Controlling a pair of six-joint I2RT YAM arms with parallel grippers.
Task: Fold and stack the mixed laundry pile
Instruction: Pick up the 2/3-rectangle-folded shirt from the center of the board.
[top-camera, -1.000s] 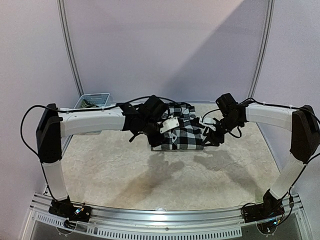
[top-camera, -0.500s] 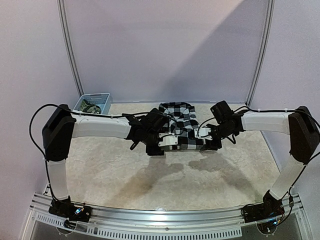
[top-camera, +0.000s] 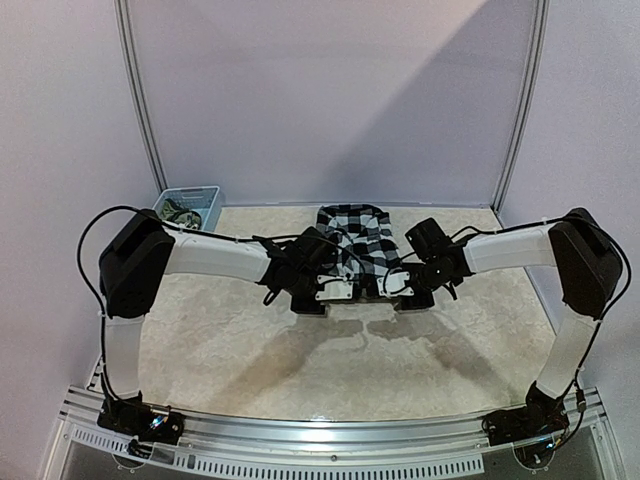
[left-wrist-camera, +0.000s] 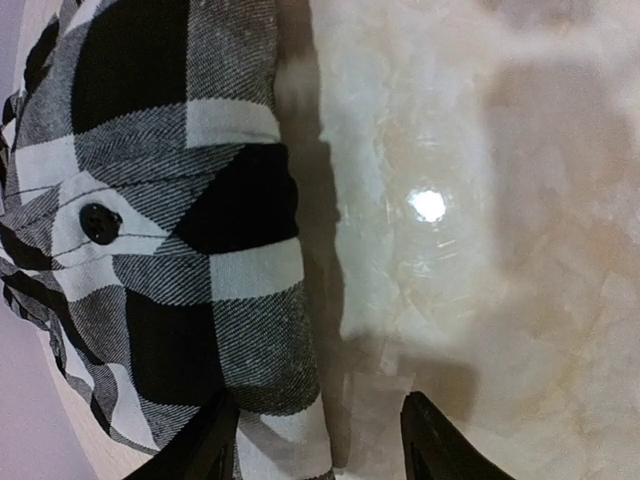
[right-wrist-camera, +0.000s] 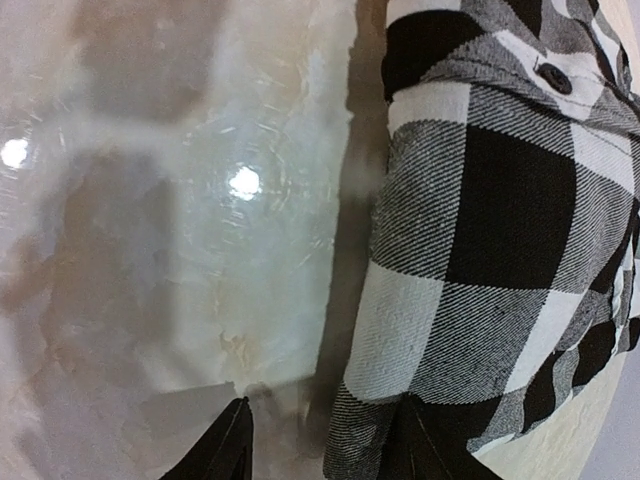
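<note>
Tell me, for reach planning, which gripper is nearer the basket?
Left. The left gripper is at the near-left corner of the shirt, right of the basket; the right gripper is at the near-right corner, farther across.

— Any text, labels, brands or numbers to log here?
— None I can read from my end, any view. The shirt (left-wrist-camera: 180, 250) shows only check and a dark button (left-wrist-camera: 100, 222). What lies in the basket (top-camera: 203, 191) is too small for me to tell.
</note>
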